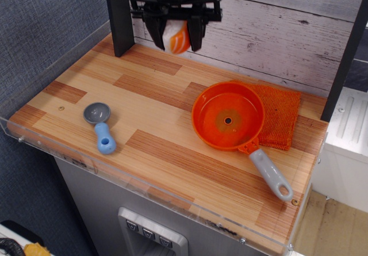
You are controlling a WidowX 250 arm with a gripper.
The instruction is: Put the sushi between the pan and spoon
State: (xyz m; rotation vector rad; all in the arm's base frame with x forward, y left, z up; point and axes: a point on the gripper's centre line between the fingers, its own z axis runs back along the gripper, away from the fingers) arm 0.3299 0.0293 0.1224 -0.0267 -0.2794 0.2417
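Fingers (176, 36) clamp sushi (175, 35) aloft; pan (227, 116) empty.

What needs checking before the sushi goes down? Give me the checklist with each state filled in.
1. Sushi gripped in the hand: ok.
2. Sushi lifted off the table: ok.
3. Bare wood between spoon and pan: ok.
4. Hand over that gap: not ok, it hangs near the back wall.
5. Pan and spoon lying flat, apart: ok.
6. Grip firmness: cannot tell.
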